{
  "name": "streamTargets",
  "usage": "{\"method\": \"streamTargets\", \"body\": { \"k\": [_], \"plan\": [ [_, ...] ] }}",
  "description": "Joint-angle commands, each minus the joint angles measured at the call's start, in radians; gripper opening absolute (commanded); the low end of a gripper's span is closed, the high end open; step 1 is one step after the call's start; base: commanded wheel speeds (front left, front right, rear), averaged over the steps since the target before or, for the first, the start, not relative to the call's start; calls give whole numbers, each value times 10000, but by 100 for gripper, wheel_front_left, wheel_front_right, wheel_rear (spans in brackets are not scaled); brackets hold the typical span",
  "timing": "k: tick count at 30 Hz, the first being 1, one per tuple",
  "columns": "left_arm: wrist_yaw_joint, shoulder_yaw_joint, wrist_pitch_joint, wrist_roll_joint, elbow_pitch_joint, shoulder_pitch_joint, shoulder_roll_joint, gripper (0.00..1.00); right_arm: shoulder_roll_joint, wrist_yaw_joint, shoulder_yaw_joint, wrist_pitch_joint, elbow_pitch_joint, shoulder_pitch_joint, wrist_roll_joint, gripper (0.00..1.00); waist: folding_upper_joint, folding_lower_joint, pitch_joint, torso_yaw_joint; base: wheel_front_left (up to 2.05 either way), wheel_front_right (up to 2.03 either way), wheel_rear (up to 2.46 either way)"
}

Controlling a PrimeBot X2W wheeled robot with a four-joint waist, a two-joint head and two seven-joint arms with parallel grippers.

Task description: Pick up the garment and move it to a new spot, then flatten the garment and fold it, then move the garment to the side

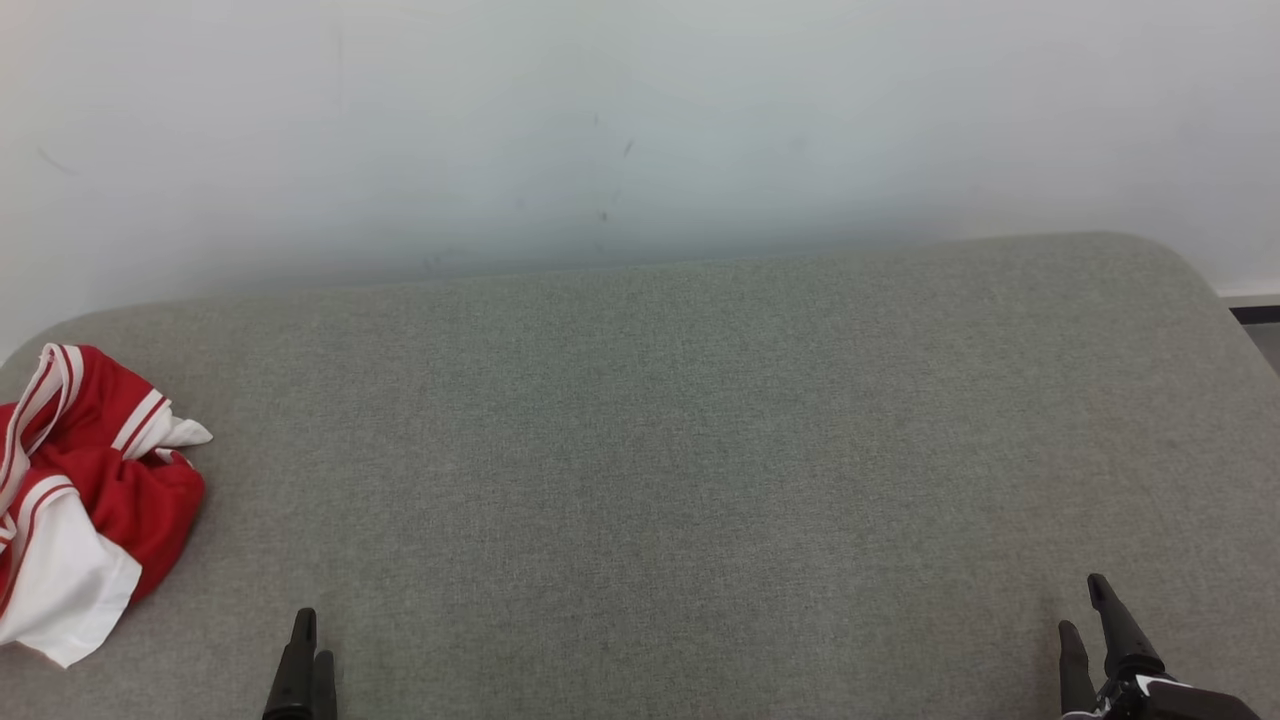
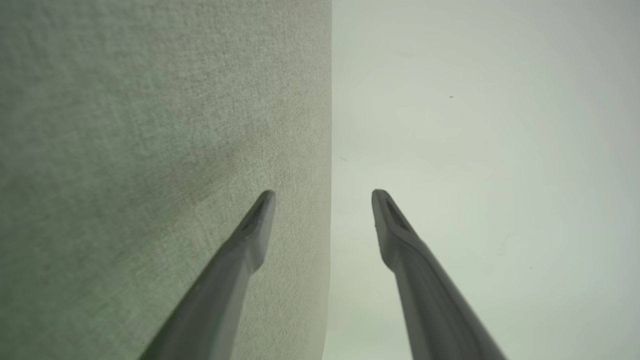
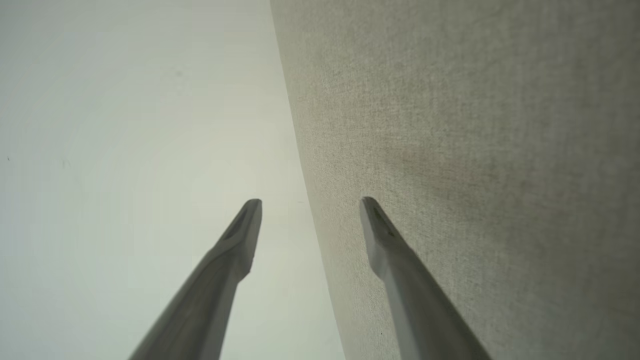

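The red-and-white garment (image 1: 85,490) lies crumpled in a heap at the far left of the grey fabric-covered surface (image 1: 700,450), running off the head view's left edge. Red cloth with white-striped bands sits on top, and a plain white panel spills toward the near side. The wide middle of the surface meets a pale wall (image 1: 640,130) along its far edge. The left gripper (image 1: 313,640) pokes up at the lower left, near the garment but clear of it. The right gripper (image 1: 1083,605) stands at the lower right, well apart from the cloth. From the left wrist, the two dark fingers (image 2: 250,235) stand spread wide with nothing between them, one against the grey fabric and the other against the wall. The right gripper's fingers (image 3: 235,240) are splayed just as wide and hold nothing.
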Motion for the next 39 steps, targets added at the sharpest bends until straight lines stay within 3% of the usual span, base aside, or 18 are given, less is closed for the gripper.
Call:
{"method": "streamTargets", "body": {
  "k": [1,12,22,32,39],
  "plan": [
    [-3,-50,-112,94,-330,-45,46,100,-71,1,167,-93,-257,-66,19,100,0,0,-22,-3,0,0,0],
    [-6,-472,-654,1563,-521,229,220,100,-347,1,1085,-951,-441,164,-1153,100,0,0,-176,-15,0,0,0],
    [-8,142,-973,4221,-937,463,54,100,-207,2,1369,-1443,-685,260,-3748,100,0,0,-278,-46,0,0,0],
    [148,-63,-1253,6285,-1765,714,60,100,-350,2,2235,-1877,-1071,346,-6566,100,0,0,-383,-56,0,0,0],
    [362,-213,-1414,7511,-2100,871,64,100,-416,3,2730,-2114,-1364,467,-7680,100,0,0,-456,-64,0,0,0]
  ]
}}
